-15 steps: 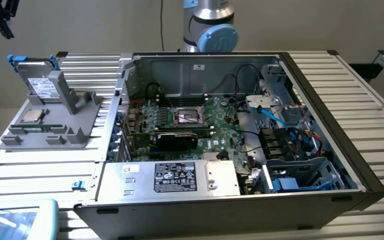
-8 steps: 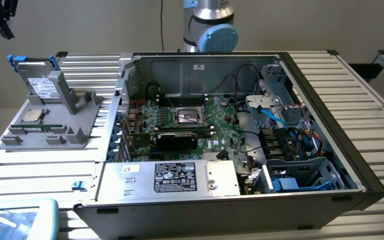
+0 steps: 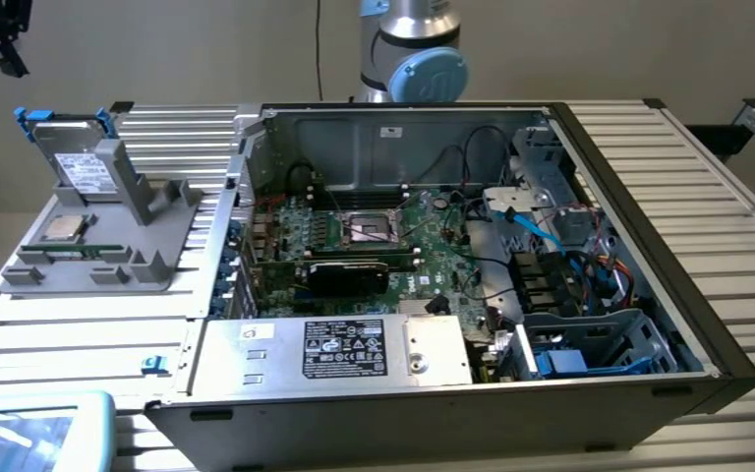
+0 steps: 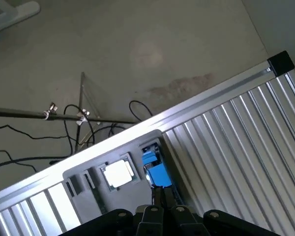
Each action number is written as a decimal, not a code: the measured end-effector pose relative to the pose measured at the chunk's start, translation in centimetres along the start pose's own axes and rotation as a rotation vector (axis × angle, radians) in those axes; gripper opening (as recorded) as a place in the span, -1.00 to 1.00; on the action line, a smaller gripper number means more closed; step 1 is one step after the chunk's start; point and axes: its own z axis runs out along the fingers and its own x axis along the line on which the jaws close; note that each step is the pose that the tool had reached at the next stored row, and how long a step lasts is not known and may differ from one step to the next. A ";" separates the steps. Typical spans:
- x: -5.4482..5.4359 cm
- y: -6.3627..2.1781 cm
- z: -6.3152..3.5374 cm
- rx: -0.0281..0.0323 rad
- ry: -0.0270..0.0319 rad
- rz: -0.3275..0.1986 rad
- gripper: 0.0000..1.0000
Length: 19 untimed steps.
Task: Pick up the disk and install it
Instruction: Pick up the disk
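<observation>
step: approach for the pick-up; nothing lifted yet, nothing installed
disk: standing on edge in the grey holder on the desk, at the exterior view's left, well apart from the open computer case; white label showing, blue rails at its top
fingers: pressed together, holding nothing; well above the holder, over the disk's blue rail in the wrist view
chip: lying flat in the holder, just beside the foot of the disk; not the thing to take
next move, by judgement: calls for the fingers spread wider than the disk is thick, squared over its top edge, then lowered straight, clear of the holder's post and the chip
place to install: probably the cage at the case's near corner on the exterior view's right; the slot itself is hard to make out among cables
hidden: lower part of the disk behind the holder's post; in the wrist view little more than its blue rail; arm cut off at the picture's upper edge
</observation>
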 end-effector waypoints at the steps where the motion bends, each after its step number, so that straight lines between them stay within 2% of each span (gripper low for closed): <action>1: 0.0 0.00 0.00 0.0006 0.0006 -0.018 -0.79; 19: 0.0 -0.01 0.06 0.0133 0.0102 -0.345 -0.79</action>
